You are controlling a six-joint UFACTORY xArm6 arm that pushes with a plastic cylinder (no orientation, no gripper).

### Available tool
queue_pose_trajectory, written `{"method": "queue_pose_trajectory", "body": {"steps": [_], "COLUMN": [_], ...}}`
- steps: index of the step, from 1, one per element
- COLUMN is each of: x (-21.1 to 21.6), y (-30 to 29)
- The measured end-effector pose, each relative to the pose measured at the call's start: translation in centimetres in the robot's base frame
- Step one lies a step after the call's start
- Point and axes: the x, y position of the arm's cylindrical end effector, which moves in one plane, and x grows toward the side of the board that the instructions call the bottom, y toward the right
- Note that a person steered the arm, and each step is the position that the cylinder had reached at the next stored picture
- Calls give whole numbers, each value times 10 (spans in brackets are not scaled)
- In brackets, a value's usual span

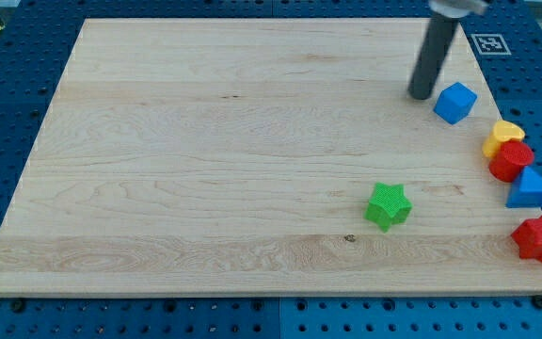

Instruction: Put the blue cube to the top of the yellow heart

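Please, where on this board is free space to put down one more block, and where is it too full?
Free: everything left of the green star, and the strip between it and my tip. Crowded: the right edge, where the blue cube, yellow heart, red block, blue triangle and red star line up.

My rod (pixel 438 47) is cut off by the view's top edge, so only its lower length shows. The yellow heart (pixel 502 133) is partly hidden behind the red block (pixel 510 160), whose shape I cannot make out. The red star (pixel 541 237) and blue triangle (pixel 532 188) overhang the counter (pixel 205 169) at the view's right.
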Motion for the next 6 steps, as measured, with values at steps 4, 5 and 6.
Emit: {"method": "queue_pose_trajectory", "body": {"steps": [4,5,6], "x": [7,9,16], "y": [-7,21,24]}}
